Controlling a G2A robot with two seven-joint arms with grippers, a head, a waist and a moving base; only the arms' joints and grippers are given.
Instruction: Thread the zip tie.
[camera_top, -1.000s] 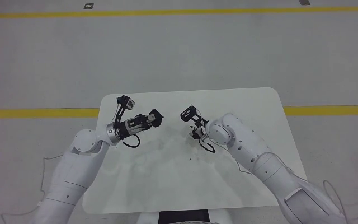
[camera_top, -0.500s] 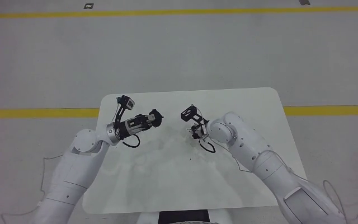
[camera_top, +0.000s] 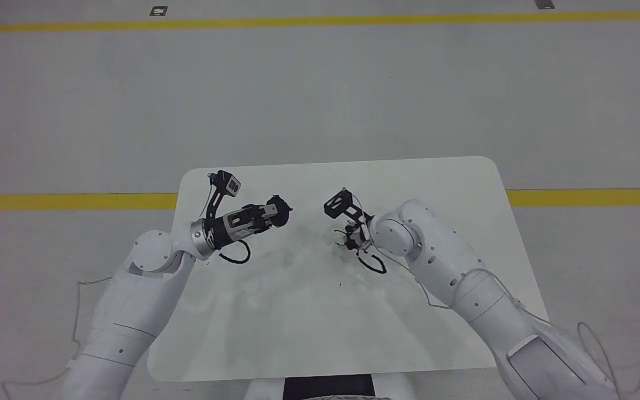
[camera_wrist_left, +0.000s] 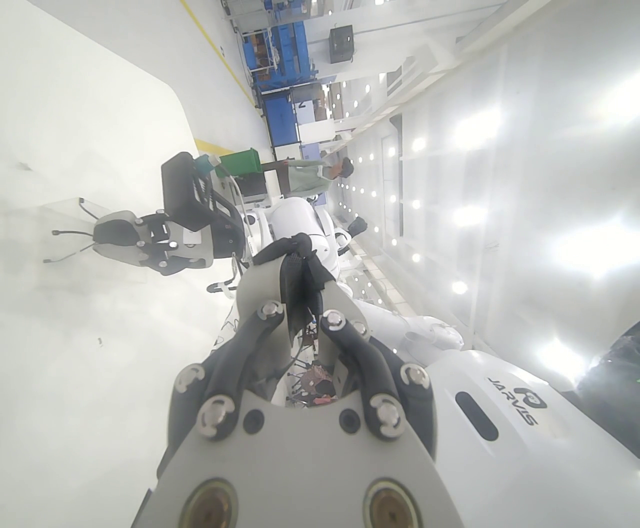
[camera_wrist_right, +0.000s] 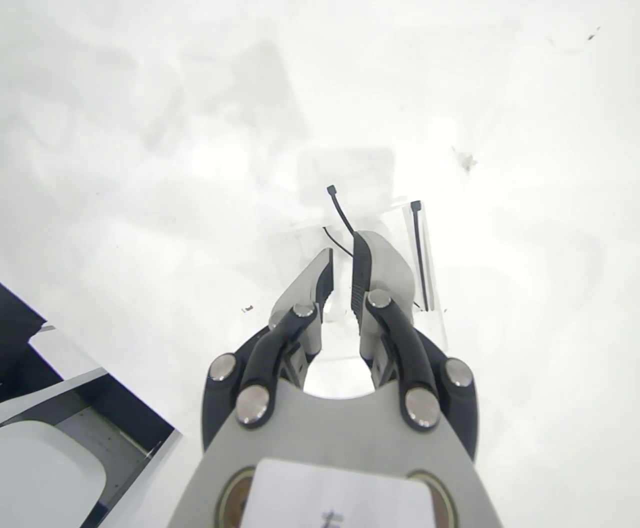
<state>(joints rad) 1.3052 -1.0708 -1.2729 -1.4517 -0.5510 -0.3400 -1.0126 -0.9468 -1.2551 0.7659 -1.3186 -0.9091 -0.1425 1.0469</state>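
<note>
A black zip tie (camera_wrist_right: 340, 210) lies on a clear plastic stand (camera_wrist_right: 345, 167) near the middle of the white table (camera_top: 440, 190). Its square head points away from my right gripper (camera_wrist_right: 344, 256), and its strap runs in beside one black pad. That gripper is open by a narrow gap, low over the stand (camera_wrist_left: 60, 210). A second zip tie (camera_wrist_right: 418, 250) lies along the stand's edge. Thin black tails (camera_wrist_left: 67, 233) stick out past the right gripper (camera_wrist_left: 98, 235). My left gripper (camera_wrist_left: 299, 248) is shut, held above the table to the left (camera_top: 283, 210); I see something black in it.
The table's far edge and rounded corner (camera_wrist_left: 170, 87) lie beyond the stand. Small dark specks (camera_wrist_right: 247, 309) dot the surface. A yellow floor line (camera_top: 80, 201) runs behind the table.
My right gripper has shifted very slightly over the stand. The left arm has kept still.
</note>
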